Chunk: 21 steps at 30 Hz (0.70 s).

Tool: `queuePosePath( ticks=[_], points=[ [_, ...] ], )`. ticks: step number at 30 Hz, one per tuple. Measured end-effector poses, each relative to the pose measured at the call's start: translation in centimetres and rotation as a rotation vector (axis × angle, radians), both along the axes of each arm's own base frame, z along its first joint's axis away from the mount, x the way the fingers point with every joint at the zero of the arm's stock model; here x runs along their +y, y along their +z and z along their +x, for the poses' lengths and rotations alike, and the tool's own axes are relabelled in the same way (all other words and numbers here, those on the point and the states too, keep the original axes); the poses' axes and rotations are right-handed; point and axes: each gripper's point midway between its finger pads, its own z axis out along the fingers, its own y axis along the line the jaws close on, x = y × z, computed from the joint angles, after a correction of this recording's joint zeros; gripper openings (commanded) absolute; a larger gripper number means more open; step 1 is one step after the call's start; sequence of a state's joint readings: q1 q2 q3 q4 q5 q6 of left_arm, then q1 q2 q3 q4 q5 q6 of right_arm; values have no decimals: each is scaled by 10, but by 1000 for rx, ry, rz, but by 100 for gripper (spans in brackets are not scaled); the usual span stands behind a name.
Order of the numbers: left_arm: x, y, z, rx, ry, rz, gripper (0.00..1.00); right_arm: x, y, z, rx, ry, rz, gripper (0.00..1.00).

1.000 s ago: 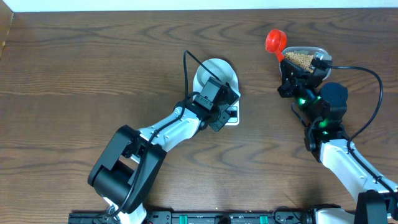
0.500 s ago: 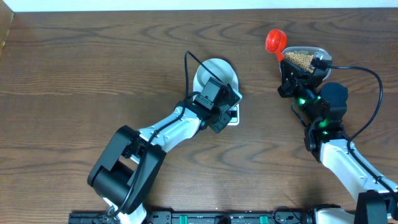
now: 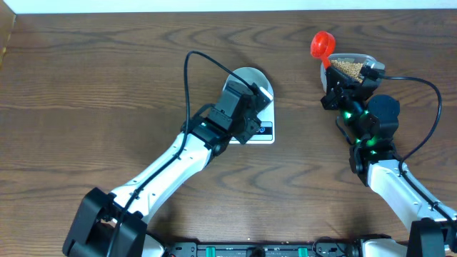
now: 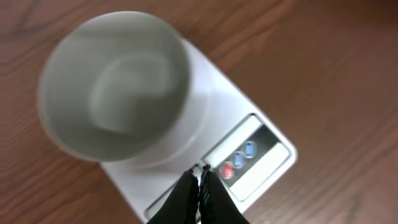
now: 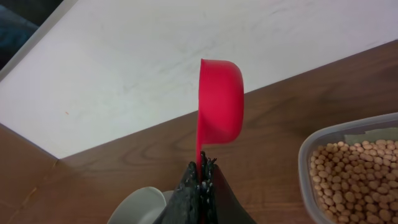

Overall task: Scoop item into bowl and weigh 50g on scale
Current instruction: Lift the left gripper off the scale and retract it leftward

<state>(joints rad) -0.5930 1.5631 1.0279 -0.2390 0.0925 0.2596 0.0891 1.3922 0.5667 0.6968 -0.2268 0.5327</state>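
The pale bowl [image 4: 115,87] stands empty on the white scale [image 4: 205,118], seen from above at the table's middle [image 3: 265,133]. My left gripper [image 4: 199,169] is shut and empty, its tips raised well above the scale's front panel. My right gripper [image 5: 202,165] is shut on the handle of a red scoop [image 5: 219,102], which is held up empty to the left of the beans. The tan beans [image 5: 354,177] fill a clear tub [image 3: 368,60] at the back right.
The bowl's rim [image 5: 140,202] also shows low in the right wrist view. A black cable [image 3: 191,78] loops over the left arm. A white wall edge [image 3: 214,6] runs along the table's far side.
The left arm has swung so its body lies further left, and its gripper has risen well above the scale's buttons. The right gripper and scoop have edged a little to the right.
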Motion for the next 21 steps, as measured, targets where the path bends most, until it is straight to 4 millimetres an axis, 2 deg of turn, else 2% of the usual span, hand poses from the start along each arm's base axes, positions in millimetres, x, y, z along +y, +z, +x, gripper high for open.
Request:
queuePosePath(
  ticks=[12, 13, 17, 20, 21],
  points=[
    [74, 3, 44, 3, 274, -36, 9, -2, 2, 1, -10, -12, 0, 1],
    [77, 3, 45, 3, 284, -36, 14, -2, 2, 1, -10, -13, 0, 1],
    [79, 3, 46, 7, 298, -43, 17, -2, 2, 1, -9, -15, 4, 1],
    [79, 3, 46, 10, 305, -48, 41, -2, 2, 1, -8, -16, 7, 1],
    [79, 3, 46, 10, 305, -48, 44, -2, 2, 1, -8, -16, 7, 1]
  ],
)
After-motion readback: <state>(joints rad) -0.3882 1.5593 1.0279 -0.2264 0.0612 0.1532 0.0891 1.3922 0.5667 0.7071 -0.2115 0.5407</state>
